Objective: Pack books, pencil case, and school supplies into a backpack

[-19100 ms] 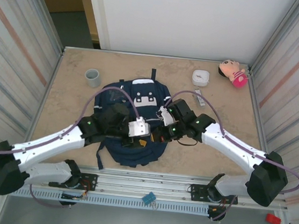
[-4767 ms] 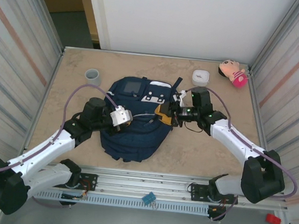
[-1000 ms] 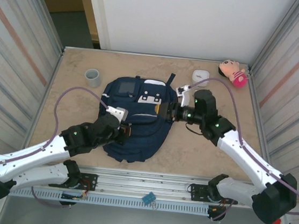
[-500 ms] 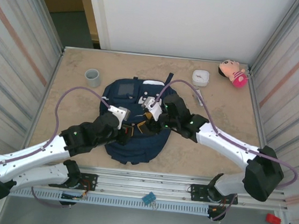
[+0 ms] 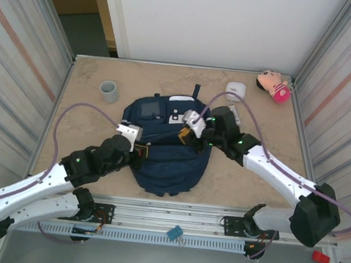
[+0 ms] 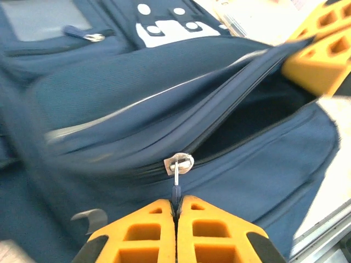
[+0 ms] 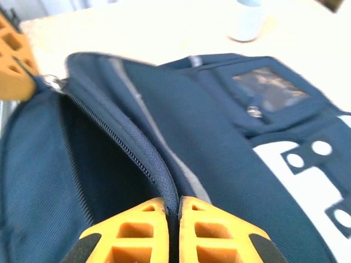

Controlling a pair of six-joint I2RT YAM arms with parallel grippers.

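Leftmost on the tan stone-patterned table (image 5: 82, 114) stands a small grey cup (image 5: 108, 90), well apart from the arms. Next comes the left gripper (image 5: 142, 154), its orange fingers (image 6: 216, 235) pressed together and clamped on the dark zip pull (image 6: 176, 192) that hangs from a silver slider (image 6: 180, 163). It belongs to the large navy blue fabric backpack (image 5: 170, 163), which lies flat mid-table with its main zip parted and a dark opening (image 6: 258, 112) gaping between the two grippers. On the bag's front sit a clear window pocket (image 7: 263, 87), its contents too blurred to read, and a white patch (image 6: 175, 30) marked with white dots on navy bars rather than legible lettering. The right gripper (image 5: 186, 136) is over the bag's upper right part, its orange fingers (image 7: 211, 235) closed together, pinching the zip-lined edge (image 7: 159, 170) of the opening. Further right, a narrow grey-white oblong bar (image 5: 234, 115) lies on the table just beside the right arm. Beyond it rests a white rounded square box (image 5: 235, 89), and a pink plush toy (image 5: 274, 85) lies in the far right corner.
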